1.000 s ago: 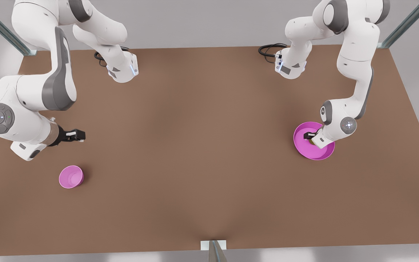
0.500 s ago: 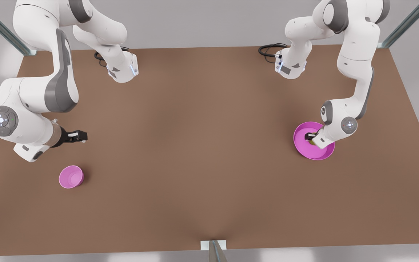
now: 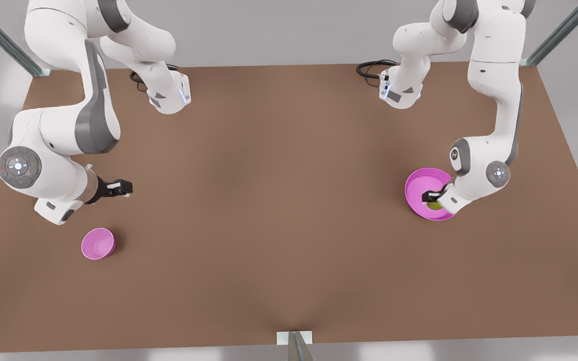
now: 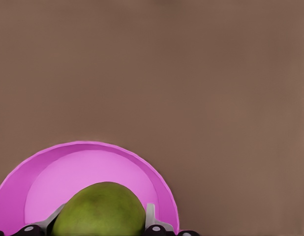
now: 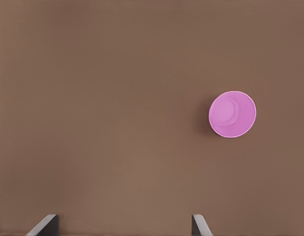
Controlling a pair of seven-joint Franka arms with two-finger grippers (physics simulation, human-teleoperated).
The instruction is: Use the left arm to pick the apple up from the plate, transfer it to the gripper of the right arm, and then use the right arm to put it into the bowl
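Your left gripper (image 3: 430,198), clenched on the apple (image 4: 104,210), is now lifting it clear of the plate (image 3: 416,186), while your right gripper (image 3: 124,188), fingers spread, is advancing toward the handover.

Simulated lab: bare brown table (image 3: 289,200), metal framing (image 3: 3,40)

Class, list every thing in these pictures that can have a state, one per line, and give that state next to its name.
apple: gripped between the left gripper's jaws, over the plate
left gripper: shut on the apple, at the plate
plate: on the table, upright, the apple over it
bowl: upright, empty, on the table
right gripper: jaws open, holding nothing, above the table beside the bowl
table: bears plate and bowl
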